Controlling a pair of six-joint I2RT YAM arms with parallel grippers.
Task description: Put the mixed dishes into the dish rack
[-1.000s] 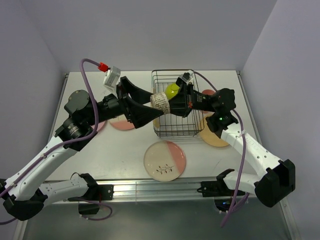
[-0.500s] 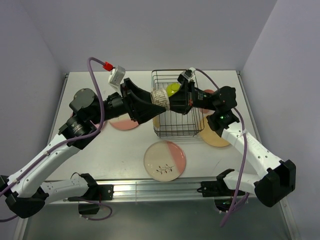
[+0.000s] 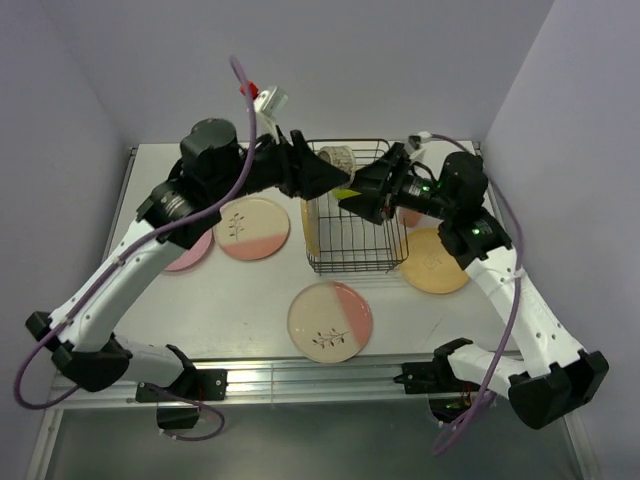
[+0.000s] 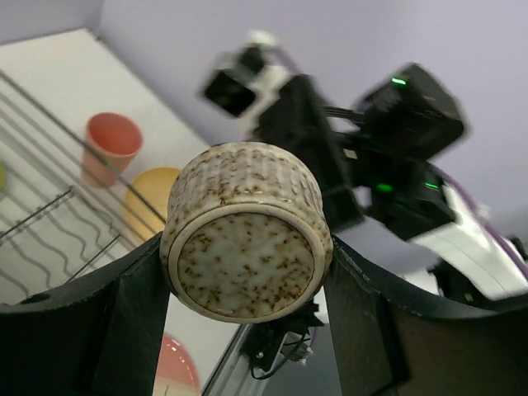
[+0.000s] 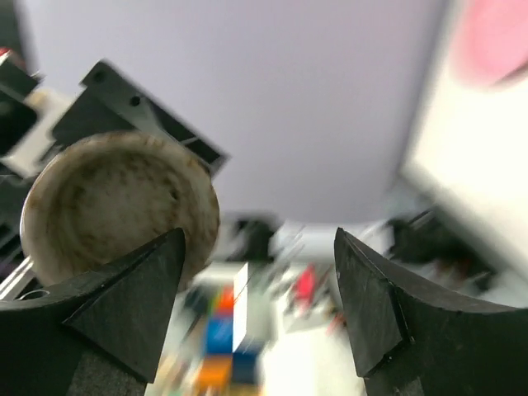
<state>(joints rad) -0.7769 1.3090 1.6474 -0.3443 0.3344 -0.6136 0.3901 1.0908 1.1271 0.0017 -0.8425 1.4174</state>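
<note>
Cup [image 4: 246, 235], round, ribbed, speckled glaze, gripped in L tool [image 4: 247, 285]

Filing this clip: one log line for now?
cup: in left jaws | place: above rack | right jaws: open, clear of cup

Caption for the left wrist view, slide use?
Left gripper holds a speckled cup, base toward the camera, right arm beyond.

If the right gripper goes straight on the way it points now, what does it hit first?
Probably the speckled cup held by the left gripper: it sits just ahead of the right gripper, off-centre, in line with one finger. The gap is unclear.
</note>
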